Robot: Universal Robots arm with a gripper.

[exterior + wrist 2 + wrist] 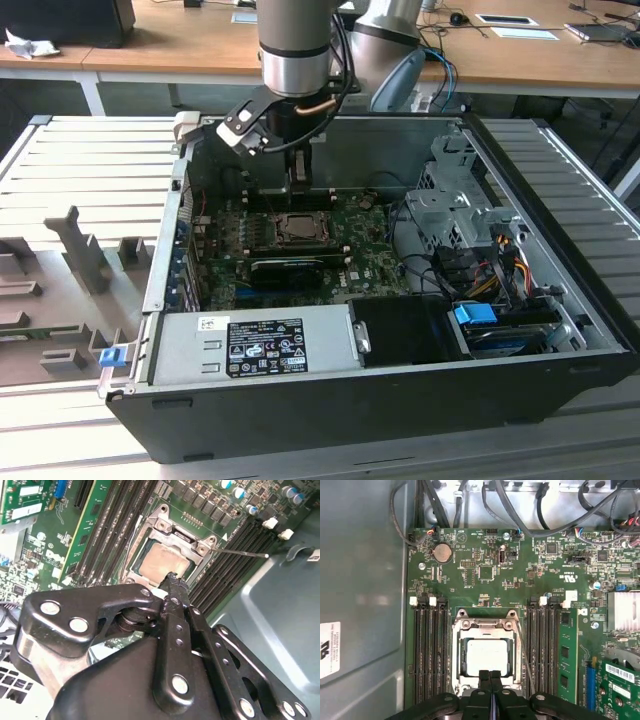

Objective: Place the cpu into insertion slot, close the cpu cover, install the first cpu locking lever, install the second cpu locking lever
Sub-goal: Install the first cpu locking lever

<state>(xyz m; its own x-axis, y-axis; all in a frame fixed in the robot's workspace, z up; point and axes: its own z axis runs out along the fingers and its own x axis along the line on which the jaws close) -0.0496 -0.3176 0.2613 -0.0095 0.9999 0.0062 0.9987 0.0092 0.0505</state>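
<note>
Lying flat, metal top up, inside the window of the cpu cover (485, 625), the cpu (487, 655) sits just beside the tool (490, 676), closed on nothing.

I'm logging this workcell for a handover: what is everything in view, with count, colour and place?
case: one, black, open, on the grey table
motherboard: one, green, inside the case
cover: one, silvery, on the motherboard
cpu: one, silver-grey, in the cover's window
memory slots: eight, black, four each side of the cpu
coin battery: one, silver, on the motherboard
power supply: one, grey, in the case beside the motherboard
arm: one, grey, above the case
end effector: one, black, shut, tips by the cover's edge
</note>
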